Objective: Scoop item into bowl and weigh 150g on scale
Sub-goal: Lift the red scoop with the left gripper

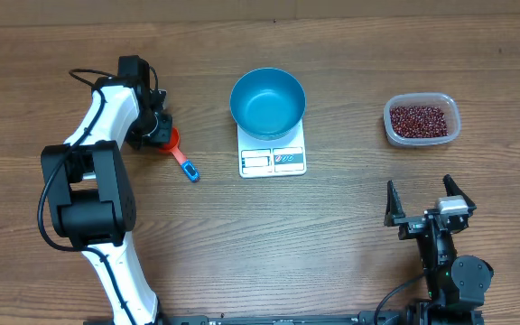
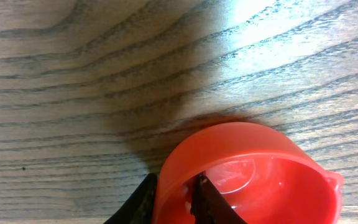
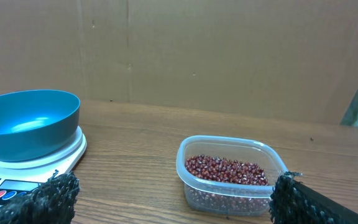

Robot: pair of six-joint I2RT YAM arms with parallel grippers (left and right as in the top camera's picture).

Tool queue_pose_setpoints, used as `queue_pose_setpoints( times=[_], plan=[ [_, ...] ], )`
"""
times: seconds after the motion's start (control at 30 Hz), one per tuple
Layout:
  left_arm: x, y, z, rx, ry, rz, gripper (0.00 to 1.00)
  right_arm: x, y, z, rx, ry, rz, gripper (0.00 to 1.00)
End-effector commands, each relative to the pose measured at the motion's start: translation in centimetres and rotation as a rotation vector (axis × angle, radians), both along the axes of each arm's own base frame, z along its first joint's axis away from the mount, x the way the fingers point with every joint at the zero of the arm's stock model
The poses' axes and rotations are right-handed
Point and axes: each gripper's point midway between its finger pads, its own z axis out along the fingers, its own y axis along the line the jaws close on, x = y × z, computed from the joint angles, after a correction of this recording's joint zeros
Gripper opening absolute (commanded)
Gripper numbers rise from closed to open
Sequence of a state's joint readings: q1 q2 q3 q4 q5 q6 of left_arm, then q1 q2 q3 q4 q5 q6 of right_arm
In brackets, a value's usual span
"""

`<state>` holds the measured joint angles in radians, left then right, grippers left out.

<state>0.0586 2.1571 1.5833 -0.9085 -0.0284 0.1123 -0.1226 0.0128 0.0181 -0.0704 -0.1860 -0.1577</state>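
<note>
A red scoop with a blue handle lies on the table left of the scale. My left gripper is closing on its rim: in the left wrist view one finger presses outside the red scoop's wall and the other sits inside the cup. The empty blue bowl stands on the white scale. The item, red-brown beans, fills a clear tub at the right. My right gripper is open, low near the front edge, facing the beans, bowl and scale.
The clear plastic tub holding the beans stands on bare wood between my right fingers in the right wrist view. A brown cardboard wall closes off the far side of the table.
</note>
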Motion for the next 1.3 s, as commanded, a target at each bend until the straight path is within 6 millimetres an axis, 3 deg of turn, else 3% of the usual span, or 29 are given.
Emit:
queue_pose_setpoints(
  times=[0.0, 0.93, 1.27],
  plan=[
    [-0.24, -0.21, -0.67, 0.008, 0.018, -0.022, 0.18, 0.00, 0.08, -0.17, -0.001, -0.004, 0.003, 1.00],
    [-0.10, -0.20, -0.65, 0.008, 0.012, -0.022, 0.04, 0.00, 0.07, -0.17, -0.001, -0.004, 0.003, 1.00],
    [0.15, -0.19, -0.26, 0.008, 0.007, -0.022, 0.04, 0.00, 0.07, -0.17, -0.001, -0.004, 0.003, 1.00]
  ],
)
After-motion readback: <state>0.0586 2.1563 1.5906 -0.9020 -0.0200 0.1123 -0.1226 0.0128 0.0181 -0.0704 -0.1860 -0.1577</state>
